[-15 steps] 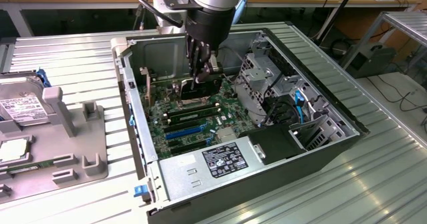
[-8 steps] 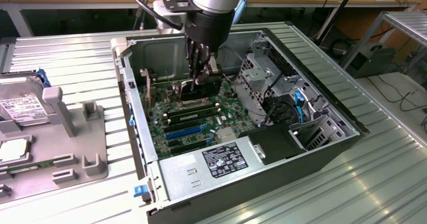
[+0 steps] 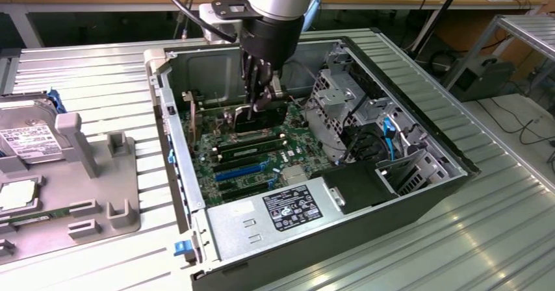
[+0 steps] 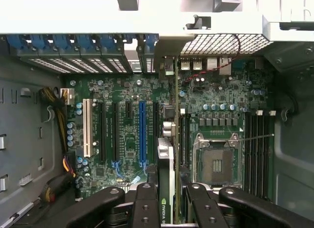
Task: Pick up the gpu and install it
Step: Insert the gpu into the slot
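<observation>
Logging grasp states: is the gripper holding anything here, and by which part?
Yes: the gripper holds the gpu, pinched across its two faces at the upper edge, card on edge over the motherboard.

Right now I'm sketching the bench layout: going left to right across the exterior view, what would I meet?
hard drive → grey parts tray → gpu → silver drive cage → blue cable
</observation>
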`<state>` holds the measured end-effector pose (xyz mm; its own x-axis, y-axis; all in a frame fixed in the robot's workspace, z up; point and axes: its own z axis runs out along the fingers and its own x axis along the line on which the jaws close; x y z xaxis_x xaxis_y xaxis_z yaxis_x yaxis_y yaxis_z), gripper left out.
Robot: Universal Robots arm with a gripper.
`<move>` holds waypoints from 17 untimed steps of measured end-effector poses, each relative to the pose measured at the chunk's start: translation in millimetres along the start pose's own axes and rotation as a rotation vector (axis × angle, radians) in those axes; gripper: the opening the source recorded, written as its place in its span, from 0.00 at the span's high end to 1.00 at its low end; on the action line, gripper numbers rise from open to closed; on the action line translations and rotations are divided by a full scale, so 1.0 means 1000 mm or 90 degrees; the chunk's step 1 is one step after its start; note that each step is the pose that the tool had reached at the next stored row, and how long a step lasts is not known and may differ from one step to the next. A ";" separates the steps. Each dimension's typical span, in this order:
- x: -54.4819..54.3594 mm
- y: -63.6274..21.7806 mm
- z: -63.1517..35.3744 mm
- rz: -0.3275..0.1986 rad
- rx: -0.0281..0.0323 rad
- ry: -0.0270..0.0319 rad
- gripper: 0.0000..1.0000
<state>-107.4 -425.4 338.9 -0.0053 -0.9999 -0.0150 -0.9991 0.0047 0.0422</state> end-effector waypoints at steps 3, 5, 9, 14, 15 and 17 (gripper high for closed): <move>0.000 0.0000 0.0008 0.000 0.0000 -0.0002 0.73; 0.000 0.0000 0.0010 0.000 0.0000 -0.0004 0.73; 0.000 -0.0001 0.0011 0.000 0.0001 -0.0006 0.73; 0.003 -0.0001 0.0011 0.000 0.0001 -0.0004 0.73; 0.006 -0.0001 0.0011 0.000 0.0001 -0.0005 0.73; 0.010 -0.0001 0.0010 0.000 0.0001 -0.0004 0.73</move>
<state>-107.4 -435.2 337.7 -0.0053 -0.9999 -0.0157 -0.9991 0.0047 0.0421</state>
